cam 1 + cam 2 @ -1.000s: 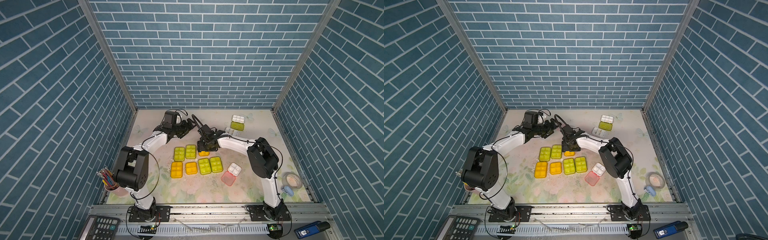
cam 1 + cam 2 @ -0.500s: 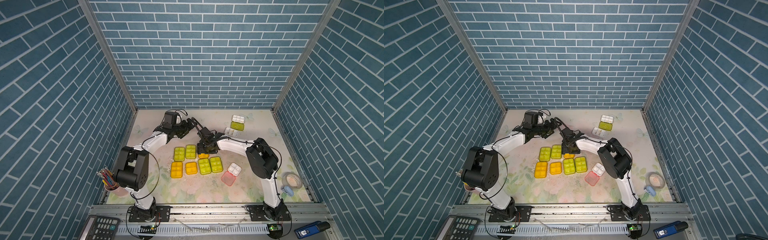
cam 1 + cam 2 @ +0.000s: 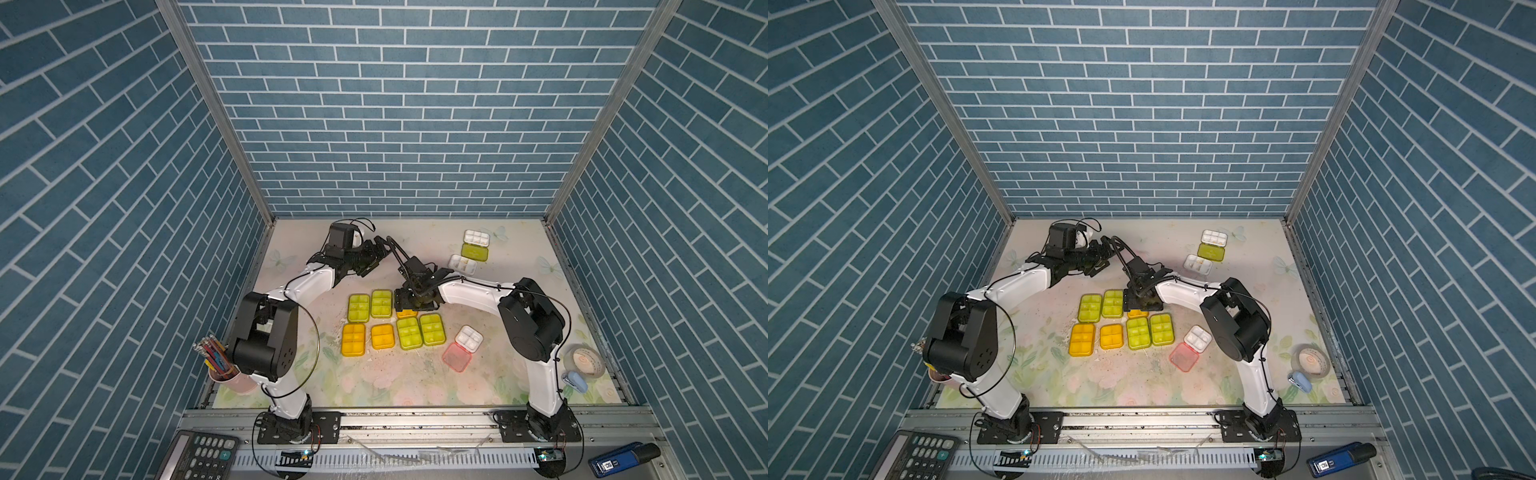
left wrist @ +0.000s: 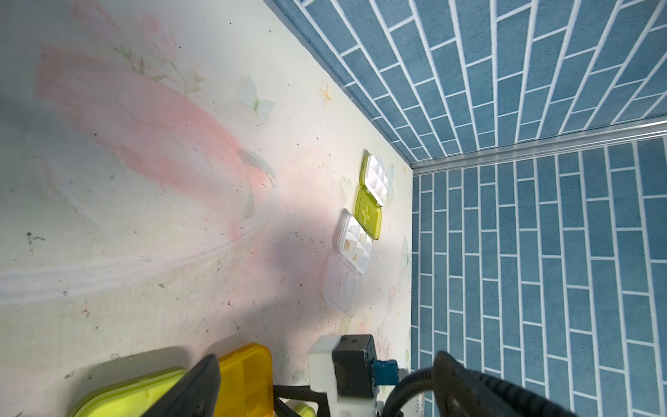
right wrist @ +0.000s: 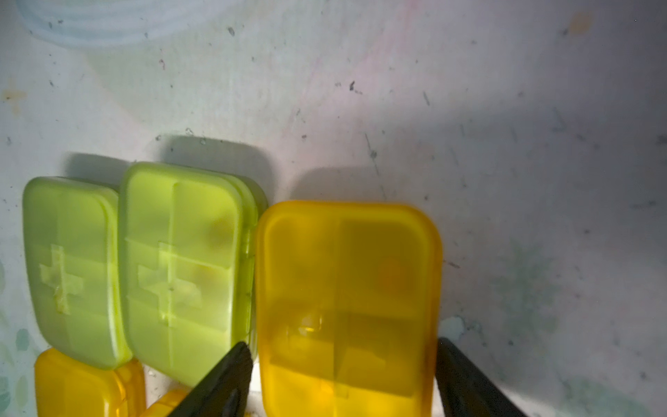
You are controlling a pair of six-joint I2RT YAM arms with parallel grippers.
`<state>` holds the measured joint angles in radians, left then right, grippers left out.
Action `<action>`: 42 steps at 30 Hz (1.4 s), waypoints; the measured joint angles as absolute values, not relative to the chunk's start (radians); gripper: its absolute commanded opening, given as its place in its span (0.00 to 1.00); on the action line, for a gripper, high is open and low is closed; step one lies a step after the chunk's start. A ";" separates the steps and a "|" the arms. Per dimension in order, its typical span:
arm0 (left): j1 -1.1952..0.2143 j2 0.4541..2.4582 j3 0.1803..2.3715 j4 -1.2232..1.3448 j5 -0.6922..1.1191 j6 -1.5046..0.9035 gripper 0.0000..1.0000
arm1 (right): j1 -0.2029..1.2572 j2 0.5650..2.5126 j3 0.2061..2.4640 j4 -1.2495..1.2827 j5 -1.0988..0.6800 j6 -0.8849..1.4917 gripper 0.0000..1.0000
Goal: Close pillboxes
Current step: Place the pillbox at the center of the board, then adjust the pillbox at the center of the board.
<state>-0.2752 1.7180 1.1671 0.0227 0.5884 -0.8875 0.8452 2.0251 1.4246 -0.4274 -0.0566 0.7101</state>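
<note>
Several closed pillboxes lie grouped mid-table in both top views, lime green and orange-yellow. My right gripper hangs low over another orange-yellow pillbox. Its lid is down, and the gripper is open with a finger just off each long side. Three pillboxes lie open: a pink-lidded one, a green-lidded one and a clear-lidded one. My left gripper hovers open behind the group, holding nothing.
A pink cup of pencils stands at the front left by the left arm's base. A tape roll and a small blue object lie at the front right. Blue brick walls close in three sides. A calculator sits off the table's front.
The right gripper's jaws have spread apart from the orange-yellow pillbox and the gripper has shifted slightly toward the front. The left arm has stayed still.
</note>
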 measured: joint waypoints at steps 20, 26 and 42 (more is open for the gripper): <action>-0.313 1.721 1.167 0.029 0.612 -0.891 0.93 | 0.936 1.439 0.950 -0.493 0.062 0.708 0.66; -0.339 1.721 1.168 0.020 0.614 -0.873 0.93 | 1.034 1.480 0.889 -0.448 0.062 0.737 0.65; -0.350 1.721 1.172 -0.012 0.603 -0.829 0.93 | 1.092 1.634 0.906 -0.386 0.072 0.842 0.70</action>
